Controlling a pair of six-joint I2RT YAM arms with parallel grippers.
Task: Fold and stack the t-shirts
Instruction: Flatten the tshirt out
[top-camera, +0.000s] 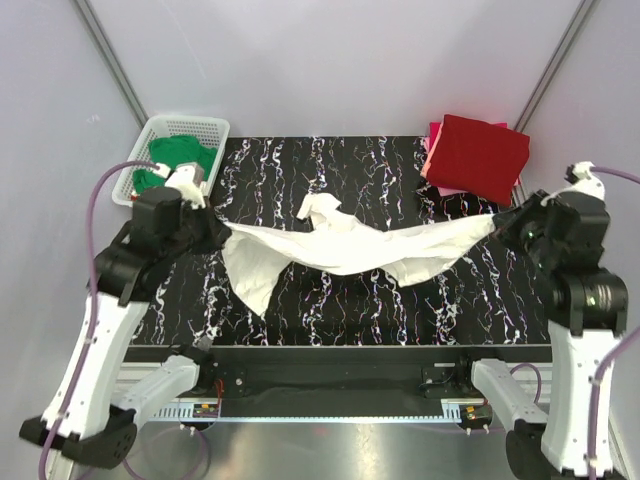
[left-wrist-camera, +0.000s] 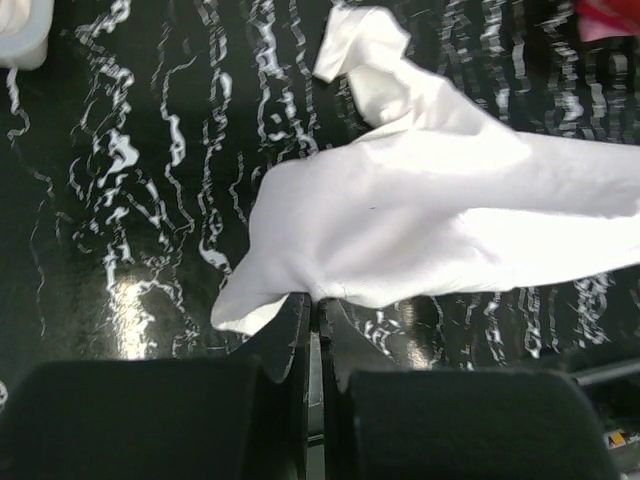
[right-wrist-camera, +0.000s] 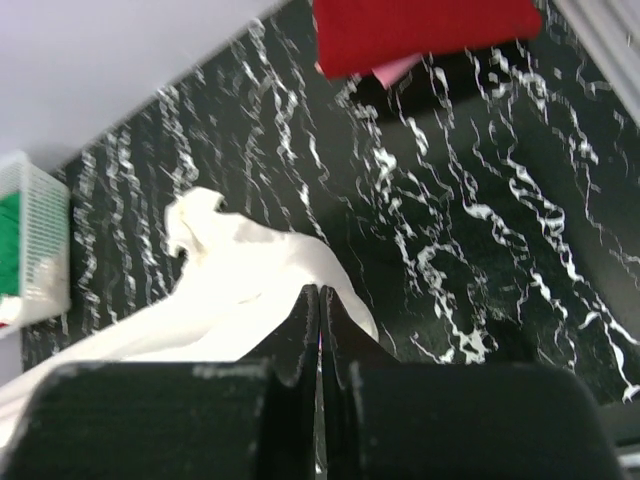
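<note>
A white t-shirt (top-camera: 340, 250) hangs stretched between my two grippers above the black marbled table (top-camera: 330, 165). My left gripper (top-camera: 222, 232) is shut on its left edge; in the left wrist view the closed jaws (left-wrist-camera: 318, 300) pinch the cloth (left-wrist-camera: 430, 220). My right gripper (top-camera: 497, 222) is shut on its right edge; in the right wrist view the closed jaws (right-wrist-camera: 320, 292) pinch the cloth (right-wrist-camera: 240, 290). The shirt sags in the middle, with a flap hanging down at the left. Its print is hidden. A folded red t-shirt (top-camera: 475, 155) lies on a pink one (top-camera: 432, 150) at the back right.
A white lattice basket (top-camera: 170, 150) at the back left holds a green t-shirt (top-camera: 180, 160). The basket also shows in the right wrist view (right-wrist-camera: 35, 240). The red stack shows there too (right-wrist-camera: 420, 30). Grey walls surround the table.
</note>
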